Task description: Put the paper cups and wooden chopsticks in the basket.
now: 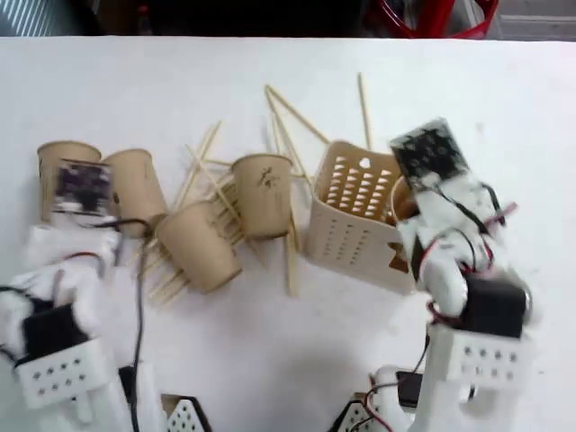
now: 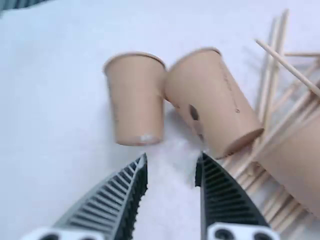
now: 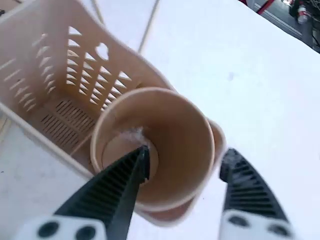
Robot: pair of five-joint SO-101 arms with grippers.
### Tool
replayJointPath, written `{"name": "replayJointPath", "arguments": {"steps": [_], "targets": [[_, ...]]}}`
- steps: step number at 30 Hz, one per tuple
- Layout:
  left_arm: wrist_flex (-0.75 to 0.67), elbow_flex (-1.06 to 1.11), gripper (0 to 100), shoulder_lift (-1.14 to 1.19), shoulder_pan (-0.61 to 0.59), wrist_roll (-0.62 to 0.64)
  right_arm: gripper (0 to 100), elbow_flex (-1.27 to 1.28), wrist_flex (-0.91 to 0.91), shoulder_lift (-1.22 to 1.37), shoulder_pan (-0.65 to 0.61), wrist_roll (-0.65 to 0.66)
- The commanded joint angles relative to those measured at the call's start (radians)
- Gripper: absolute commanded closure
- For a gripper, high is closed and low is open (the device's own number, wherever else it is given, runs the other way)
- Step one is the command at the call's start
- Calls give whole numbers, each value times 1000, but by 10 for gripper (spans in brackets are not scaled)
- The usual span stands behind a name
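Two tan paper cups (image 2: 135, 97) (image 2: 212, 100) lie on their sides on the white table just beyond my open left gripper (image 2: 172, 159), which holds nothing. From above, these cups (image 1: 135, 184) sit at the far left, with two more cups (image 1: 198, 245) (image 1: 263, 193) among scattered wooden chopsticks (image 1: 211, 175). The cream basket (image 1: 351, 225) lies tilted at centre right. My right gripper (image 3: 186, 157) is open astride the wall of a cup (image 3: 170, 125) at the basket's (image 3: 55, 70) end, one finger inside and one outside. The basket's rim shows under it.
Loose chopsticks (image 1: 290, 117) fan out behind the basket and others (image 2: 280, 75) lie beside the left cups. The table's far edge runs along the top, with a red object (image 1: 432, 18) beyond it. Bare table lies at front centre.
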Motion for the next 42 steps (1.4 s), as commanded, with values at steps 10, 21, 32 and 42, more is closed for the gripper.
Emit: {"name": "replayJointPath", "arguments": {"steps": [10,21,32,42], "targets": [[338,-1049,827,803,-216,-20,924,382,35,-291,19,25],[634,-2084,826,1678,-214,250,925,560,-21,-355,15,23],[651,-2633,826,2190,-142,480,925,588,-31,-355,15,23],[439,-2636,826,2315,-120,500,925,589,-31,-355,13,23]]}}
